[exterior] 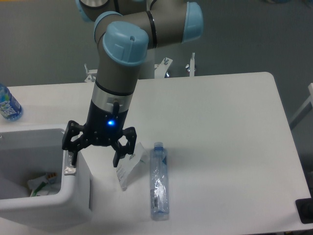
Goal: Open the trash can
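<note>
The trash can (73, 196) is located at the table's (220, 122) front-left corner, its top open and crumpled scraps (41, 183) seen inside. The gripper (95, 159) is positioned over the can's right rim, fingers spread apart, nothing held; one fingertip is set at the grey button strip (70, 170) (contact cannot be confirmed). A clear bottle (159, 180) is lying just right of a white card (129, 166). A blue-labelled bottle (7, 104) is noted at far left.

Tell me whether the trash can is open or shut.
Open: the trash can shows its inside with litter; no lid covers it.
</note>
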Action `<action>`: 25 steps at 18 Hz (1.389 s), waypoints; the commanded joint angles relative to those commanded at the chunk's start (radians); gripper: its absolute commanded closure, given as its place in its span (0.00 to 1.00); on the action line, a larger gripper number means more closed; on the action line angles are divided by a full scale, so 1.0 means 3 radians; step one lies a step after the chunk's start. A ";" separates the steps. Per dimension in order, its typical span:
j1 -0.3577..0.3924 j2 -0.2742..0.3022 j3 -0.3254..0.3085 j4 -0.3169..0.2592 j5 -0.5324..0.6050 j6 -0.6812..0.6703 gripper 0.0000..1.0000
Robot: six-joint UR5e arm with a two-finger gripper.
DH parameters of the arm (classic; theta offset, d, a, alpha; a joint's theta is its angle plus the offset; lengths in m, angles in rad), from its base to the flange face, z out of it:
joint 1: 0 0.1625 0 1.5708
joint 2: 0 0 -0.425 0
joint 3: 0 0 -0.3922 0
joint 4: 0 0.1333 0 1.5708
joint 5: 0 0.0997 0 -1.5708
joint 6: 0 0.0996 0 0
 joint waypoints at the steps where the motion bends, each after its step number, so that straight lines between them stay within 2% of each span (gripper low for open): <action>1: 0.0015 0.0000 0.0071 0.0066 0.0005 0.0011 0.00; 4: 0.0061 -0.0010 0.0256 0.0276 0.0168 0.0255 0.00; 6: 0.0189 0.0005 0.0338 0.0271 0.0327 0.0439 0.00; 9: 0.0337 -0.0005 0.0445 0.0266 0.0358 0.0481 0.00; 13: 0.0511 0.0046 0.0450 0.0235 0.0812 0.0731 0.00; 16: 0.0639 0.0077 0.0389 0.0210 0.0859 0.1057 0.00; 18: 0.0746 0.0097 0.0303 0.0108 0.0859 0.1491 0.00; 21: 0.0879 0.0184 0.0195 -0.0152 0.0864 0.2115 0.00; 25: 0.1073 0.0256 0.0179 -0.0515 0.0910 0.2810 0.00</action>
